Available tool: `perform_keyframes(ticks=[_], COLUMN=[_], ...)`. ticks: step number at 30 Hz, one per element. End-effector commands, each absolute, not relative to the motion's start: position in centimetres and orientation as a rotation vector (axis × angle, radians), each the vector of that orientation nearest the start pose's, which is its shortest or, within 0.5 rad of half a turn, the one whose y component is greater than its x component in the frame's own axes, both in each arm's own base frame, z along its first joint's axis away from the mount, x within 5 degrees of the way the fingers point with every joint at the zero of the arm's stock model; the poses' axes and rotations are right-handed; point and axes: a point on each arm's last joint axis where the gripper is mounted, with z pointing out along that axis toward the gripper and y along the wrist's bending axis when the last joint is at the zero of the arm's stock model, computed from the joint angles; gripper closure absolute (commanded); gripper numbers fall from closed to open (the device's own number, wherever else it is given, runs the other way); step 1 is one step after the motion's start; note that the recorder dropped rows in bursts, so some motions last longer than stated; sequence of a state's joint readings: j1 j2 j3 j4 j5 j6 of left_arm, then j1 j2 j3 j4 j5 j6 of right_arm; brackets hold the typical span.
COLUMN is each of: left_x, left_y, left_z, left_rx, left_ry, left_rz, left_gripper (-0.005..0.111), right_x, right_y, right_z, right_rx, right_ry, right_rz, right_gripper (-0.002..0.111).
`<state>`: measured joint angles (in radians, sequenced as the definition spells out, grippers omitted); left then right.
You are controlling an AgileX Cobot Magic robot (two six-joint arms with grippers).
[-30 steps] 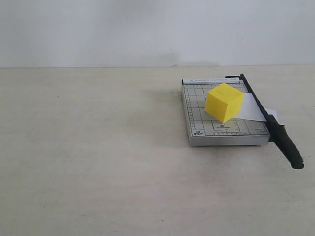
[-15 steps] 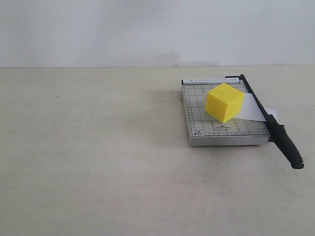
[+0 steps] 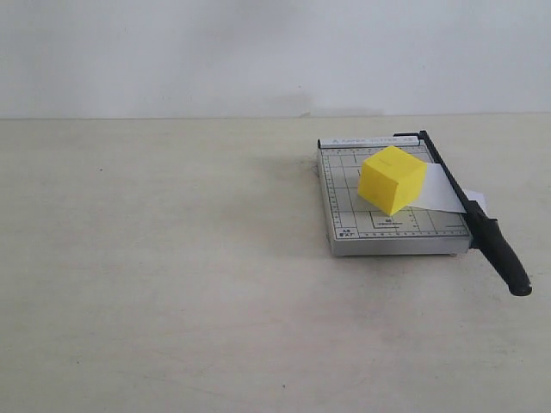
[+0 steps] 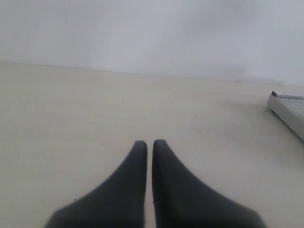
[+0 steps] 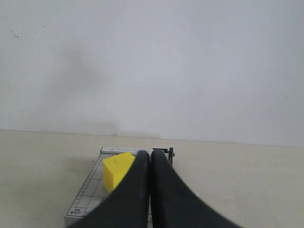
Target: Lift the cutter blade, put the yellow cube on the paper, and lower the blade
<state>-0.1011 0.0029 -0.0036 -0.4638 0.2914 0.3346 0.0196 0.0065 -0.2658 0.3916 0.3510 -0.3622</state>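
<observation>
The grey cutter base [image 3: 392, 202] is set on the right half of the desk [image 3: 172, 258], nearer the far edge than the front edge. The cutter blade [image 3: 482, 224] is seen lowered, laid flat along the side of the base that faces the desk's right edge. Its thick rounded end is carried past the base's near corner, towards the front right corner of the desk.

The paper [image 3: 439, 189] is laid on the base and pinned under the blade, with a small strip left showing beyond the blade on the right-edge side. The yellow cube [image 3: 392, 179] is placed on the base, one corner turned towards the front edge. Its right part is seated on the paper, and it is kept just clear of the blade.

The left gripper [image 4: 149, 143] is held above bare desk, its fingers drawn to a thin slit with nothing between them. The right gripper [image 5: 150, 154] is held with its fingers pressed together, empty, apart from the cube. A plain wall [image 3: 258, 52] is met at the far edge.
</observation>
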Motion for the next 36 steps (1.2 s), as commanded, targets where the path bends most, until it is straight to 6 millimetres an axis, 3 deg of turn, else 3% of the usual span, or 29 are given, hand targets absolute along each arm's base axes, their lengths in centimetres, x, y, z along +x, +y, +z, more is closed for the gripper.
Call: perform_keyframes(ticks=[1,14,36], left_x=[5.3,5.3,5.3], left_y=[-1.7,-1.7,-1.7], left_z=[19.0,19.0,19.0], left_rx=[0.063,0.063,0.063], left_ry=[1.744,1.744,1.744], left_rz=[-0.281,-0.281,-0.281], left_gripper=[0.102,0.102,0.102], right_x=[4.5,5.6,5.6], right_y=[0.7,0.2,0.2], right_z=[25.1,20.9,20.3], right_rx=[-0.048,0.054,0.065], right_ry=[1.526,1.532,1.594], right_rz=[0.084,0.096,0.113], right_gripper=[0.108,0.108,0.108])
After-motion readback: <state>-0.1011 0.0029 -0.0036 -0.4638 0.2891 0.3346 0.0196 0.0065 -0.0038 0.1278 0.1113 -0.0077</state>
